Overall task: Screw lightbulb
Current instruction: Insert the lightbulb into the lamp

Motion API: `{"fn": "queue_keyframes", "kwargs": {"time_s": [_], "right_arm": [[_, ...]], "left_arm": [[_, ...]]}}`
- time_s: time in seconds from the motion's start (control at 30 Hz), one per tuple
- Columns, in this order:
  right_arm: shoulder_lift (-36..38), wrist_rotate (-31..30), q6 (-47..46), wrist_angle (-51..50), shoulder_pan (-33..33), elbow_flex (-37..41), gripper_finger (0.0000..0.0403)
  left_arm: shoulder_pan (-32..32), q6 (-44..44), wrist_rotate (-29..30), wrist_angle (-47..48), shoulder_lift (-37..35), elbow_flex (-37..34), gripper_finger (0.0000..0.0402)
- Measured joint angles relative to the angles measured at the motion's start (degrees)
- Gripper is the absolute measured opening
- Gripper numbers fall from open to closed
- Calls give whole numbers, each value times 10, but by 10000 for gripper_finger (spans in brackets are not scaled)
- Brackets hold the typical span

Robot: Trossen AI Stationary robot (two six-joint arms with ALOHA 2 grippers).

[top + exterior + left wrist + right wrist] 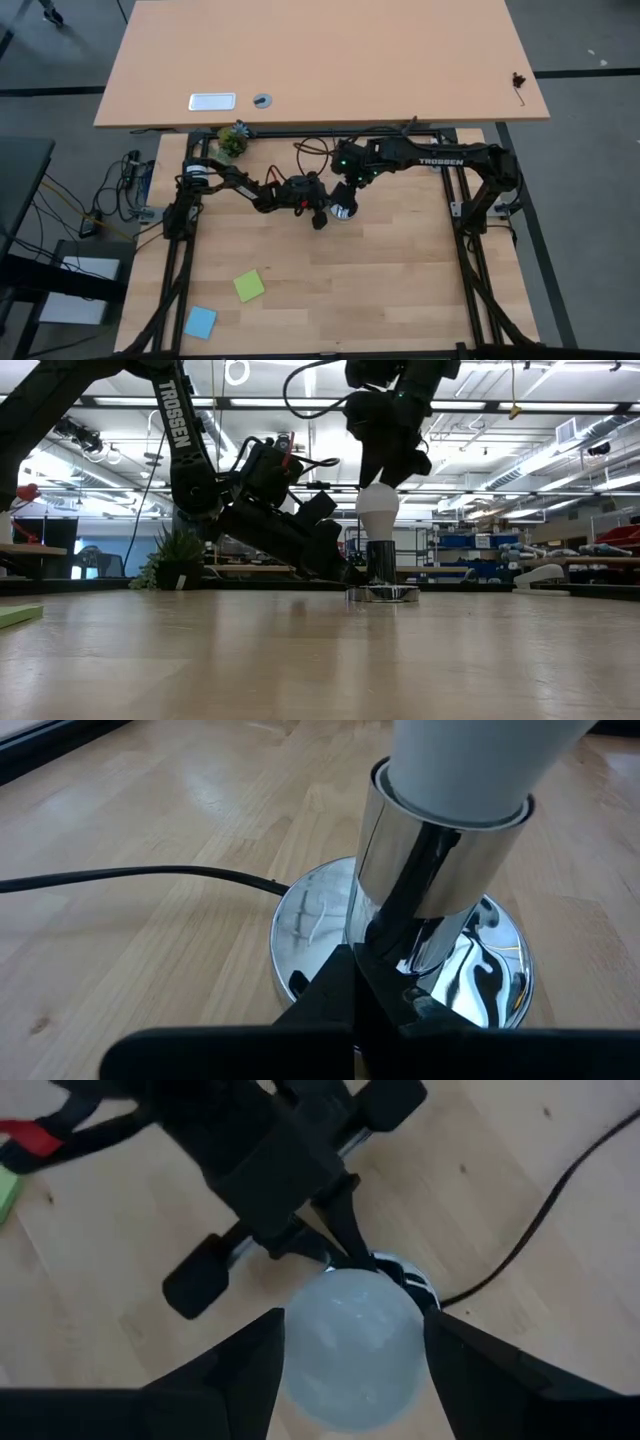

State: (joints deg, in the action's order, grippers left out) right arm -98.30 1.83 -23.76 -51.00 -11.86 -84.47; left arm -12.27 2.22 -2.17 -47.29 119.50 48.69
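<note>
- The bulb [378,510] stands upright, its neck sunk in the chrome socket [380,562], whose round base [382,594] lies flat on the worktop [320,660] near the middle.
- In the left wrist view the bulb [480,765] fills the mouth of the socket [440,860], and a black cord [130,877] runs from the base [310,925] across the wood.
- The right tool [352,1365] comes down from above with a finger on each side of the bulb [350,1345]; the fingers [250,1370] lie close along the glass, but whether they press it I cannot tell.
- In the low view the right tool [385,455] sits right on top of the bulb.
- The left tool [365,985] is pressed together, its tips low against the socket stem just above the base.
- From above, both tools meet at the same spot: left tool [320,215], right tool [343,205].
- A green note [249,286] and a blue note [200,322] lie well apart from the socket, near the front left of the worktop.
- A small plant [232,142] stands at the back left edge.
</note>
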Motion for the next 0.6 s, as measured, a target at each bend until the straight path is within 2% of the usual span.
{"fn": "queue_keyframes", "kwargs": {"time_s": [0.2,0.47,0.6], "right_arm": [[3,7,74,-30,0,-45,256],[4,-5,368,-88,2,-73,267],[-1,-5,411,-82,-5,-50,261]], "left_arm": [[0,0,0,0,0,0,0],[0,0,0,0,0,0,0],[0,0,0,0,0,0,0]]}}
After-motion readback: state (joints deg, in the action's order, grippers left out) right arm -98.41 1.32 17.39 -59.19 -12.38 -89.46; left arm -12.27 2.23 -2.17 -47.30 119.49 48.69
